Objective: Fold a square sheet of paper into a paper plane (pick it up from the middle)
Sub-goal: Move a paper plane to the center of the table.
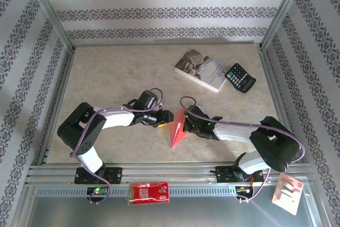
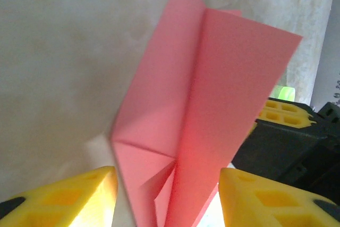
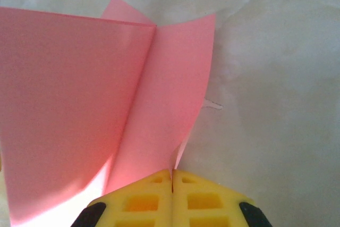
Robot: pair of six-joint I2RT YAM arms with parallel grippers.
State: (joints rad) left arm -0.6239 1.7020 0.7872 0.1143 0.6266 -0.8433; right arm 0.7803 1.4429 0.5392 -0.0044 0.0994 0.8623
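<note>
The square sheet of paper [image 1: 177, 127] is pink-red and folded into a slim pointed paper plane shape, standing on edge mid-table with its tip toward the near side. My right gripper [image 1: 187, 125] is shut on the paper's right edge; in the right wrist view the yellow fingertips [image 3: 172, 176] meet on a thin flap of the paper [image 3: 79, 104]. My left gripper [image 1: 162, 118] stands open on the other side. In the left wrist view the folded paper [image 2: 212, 78] rises between its two yellow fingers, but my left gripper [image 2: 167, 200] is still to the left of it, not yet around it.
A paperback book [image 1: 201, 70] and a black calculator [image 1: 240, 77] lie at the back right. A small red packet [image 1: 150, 192] sits on the front rail, and a white tag [image 1: 289, 192] hangs at the right. Metal frame rails border the table.
</note>
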